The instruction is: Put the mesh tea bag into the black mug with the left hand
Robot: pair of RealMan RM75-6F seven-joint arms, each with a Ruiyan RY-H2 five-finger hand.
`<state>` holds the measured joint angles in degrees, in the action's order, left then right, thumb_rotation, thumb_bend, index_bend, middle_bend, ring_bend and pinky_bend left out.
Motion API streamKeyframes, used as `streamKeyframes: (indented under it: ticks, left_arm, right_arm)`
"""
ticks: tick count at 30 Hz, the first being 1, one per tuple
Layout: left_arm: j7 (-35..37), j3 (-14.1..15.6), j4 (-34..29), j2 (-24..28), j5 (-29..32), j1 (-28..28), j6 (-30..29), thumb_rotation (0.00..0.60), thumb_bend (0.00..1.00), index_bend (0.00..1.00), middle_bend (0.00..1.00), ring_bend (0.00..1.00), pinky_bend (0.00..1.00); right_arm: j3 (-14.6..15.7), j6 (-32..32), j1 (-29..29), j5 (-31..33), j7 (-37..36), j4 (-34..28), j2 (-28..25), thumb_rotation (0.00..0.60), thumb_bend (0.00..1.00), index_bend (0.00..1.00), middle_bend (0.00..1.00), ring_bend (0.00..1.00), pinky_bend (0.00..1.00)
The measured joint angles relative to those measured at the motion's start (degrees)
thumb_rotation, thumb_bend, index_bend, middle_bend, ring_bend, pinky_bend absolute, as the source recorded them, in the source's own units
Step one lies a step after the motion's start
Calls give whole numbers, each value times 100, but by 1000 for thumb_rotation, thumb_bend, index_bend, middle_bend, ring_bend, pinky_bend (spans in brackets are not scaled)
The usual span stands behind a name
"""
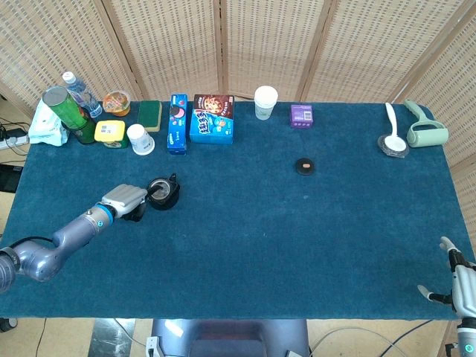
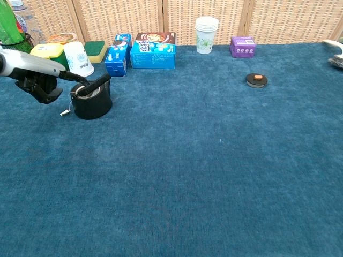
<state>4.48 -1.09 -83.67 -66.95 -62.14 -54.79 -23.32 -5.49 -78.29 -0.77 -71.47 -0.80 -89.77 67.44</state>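
While the left hand (image 2: pixel 38 81) sits just beside the black mug (image 2: pixel 91 99), at the mug's 9 o'clock in the chest view, a dark finger (image 2: pixel 69 76) reaches over the rim toward the mug's opening. Whether that finger pinches anything cannot be told; the rest of the hand is curled dark beneath the silver forearm. Pale material inside the mug may be the mesh tea bag (image 2: pixel 86 90), though it is too small to confirm. Its string and white tag (image 2: pixel 65 112) trail over the mug's side onto the blue counter (image 2: pixel 214 176), ending at the mug's 8 o'clock. From the head view, the mug (image 1: pixel 163 193) stands at the 3 o'clock side of the left hand (image 1: pixel 130 201), touching or nearly touching it.

At the counter's 5 o'clock corner in the head view, the right hand (image 1: pixel 457 282) rests with fingers apart, holding nothing. Along the far edge stand a white paper cup (image 2: pixel 206 34), a purple box (image 2: pixel 243 46) and 2 blue snack boxes (image 2: pixel 153 51); a small black disc (image 2: pixel 256 80) lies apart from them.
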Motion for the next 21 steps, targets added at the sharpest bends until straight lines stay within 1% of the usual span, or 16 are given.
streamKeyframes:
  ticks: [4, 6, 10, 12, 13, 15, 17, 18, 20, 21]
  left_arm:
    - [71, -39, -235, 175, -136, 206, -370, 600, 840, 0, 1000, 1000, 947]
    - [143, -66, -368, 266, -244, 374, -674, 600, 831, 0, 1000, 1000, 933]
    - [322, -96, -614, 442, -507, 781, -1364, 600, 793, 0, 1000, 998, 870]
    - [420, -97, -728, 514, -656, 1037, -1794, 600, 753, 0, 1000, 970, 840]
    - [459, -97, -767, 533, -719, 1150, -1991, 600, 711, 0, 996, 938, 823]
    - [521, -94, -834, 555, -855, 1424, -2487, 600, 644, 0, 945, 856, 797]
    - [536, -83, -887, 562, -985, 1715, -3014, 600, 584, 0, 828, 737, 735]
    - [529, -74, -912, 566, -1039, 1846, -3240, 600, 568, 0, 787, 697, 709]
    - [488, -48, -987, 585, -1153, 2163, -3748, 600, 535, 0, 668, 579, 622]
    - [467, -33, -1027, 595, -1200, 2302, -3957, 600, 528, 0, 630, 541, 593]
  right_arm:
    - [-5, 25, 51, -55, 34, -10, 11, 600, 31, 89, 202, 350, 241]
    - [-12, 38, 89, -88, 72, -26, 10, 600, 31, 89, 202, 350, 241]
    - [-30, 51, 156, -150, 142, -69, -1, 600, 30, 90, 202, 349, 241]
    - [-47, 57, 212, -202, 199, -104, -11, 600, 31, 94, 202, 349, 241]
    - [-54, 60, 235, -221, 220, -117, -14, 600, 31, 97, 202, 349, 241]
    - [-69, 74, 287, -264, 263, -144, -17, 600, 30, 101, 202, 348, 240]
    - [-83, 75, 331, -307, 304, -169, -12, 600, 30, 104, 202, 347, 240]
    - [-91, 70, 359, -342, 333, -189, -11, 600, 31, 107, 202, 346, 240]
    - [-107, 33, 390, -415, 373, -219, -10, 600, 31, 111, 202, 339, 240]
    - [-119, -9, 409, -470, 389, -234, -4, 600, 31, 114, 202, 332, 238]
